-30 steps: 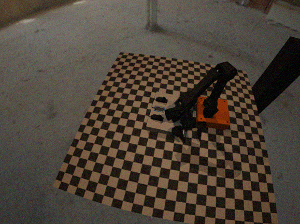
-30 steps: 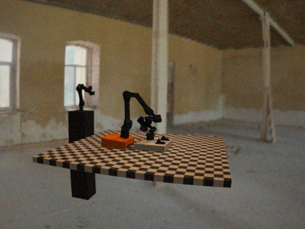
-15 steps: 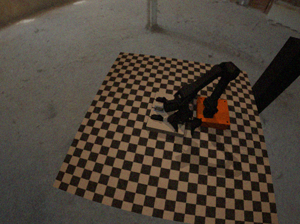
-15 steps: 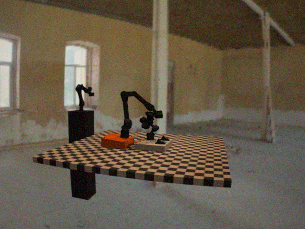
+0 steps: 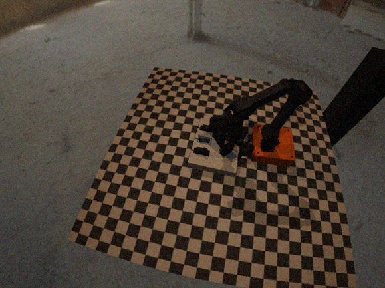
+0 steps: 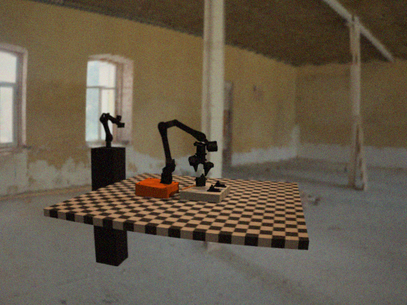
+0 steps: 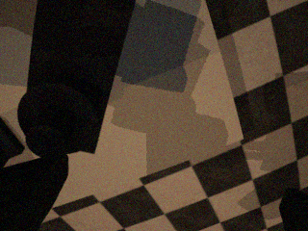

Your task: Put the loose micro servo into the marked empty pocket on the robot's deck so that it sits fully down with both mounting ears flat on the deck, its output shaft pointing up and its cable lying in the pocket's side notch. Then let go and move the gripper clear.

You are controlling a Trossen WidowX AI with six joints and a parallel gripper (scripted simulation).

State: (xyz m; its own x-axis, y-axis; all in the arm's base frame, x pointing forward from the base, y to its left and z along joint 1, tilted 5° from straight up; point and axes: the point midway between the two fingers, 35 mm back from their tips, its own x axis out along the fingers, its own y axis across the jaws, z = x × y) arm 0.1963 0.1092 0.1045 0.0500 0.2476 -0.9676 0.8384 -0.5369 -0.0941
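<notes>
The beige deck (image 5: pixel 215 163) (image 6: pixel 197 196) (image 7: pixel 218 96) lies on the checkered table beside the arm's orange base (image 5: pixel 282 146) (image 6: pixel 152 189). Its marked empty pocket (image 5: pixel 205 136) has a bluish outline and lies between two mounted black servos (image 5: pixel 201 151) (image 5: pixel 205 127) (image 6: pixel 213 189) (image 6: pixel 219 184). The loose servo (image 6: pixel 200 180) (image 7: pixel 77 58) stands as a dark block on the deck's end nearest the base. My gripper (image 5: pixel 230 151) (image 6: pixel 201 169) (image 7: pixel 175 183) is open and empty. It hangs a little above the loose servo, fingers pointing down. A bluish patch (image 7: pixel 157 41) (image 5: pixel 232 156) shows on the deck next to the servo.
A black pedestal (image 5: pixel 362 93) (image 6: pixel 107 167) carrying a second small arm stands off the table's far side. A white pillar (image 6: pixel 212 88) (image 5: pixel 195 11) rises behind the table. The table's edges hang above the floor on all sides.
</notes>
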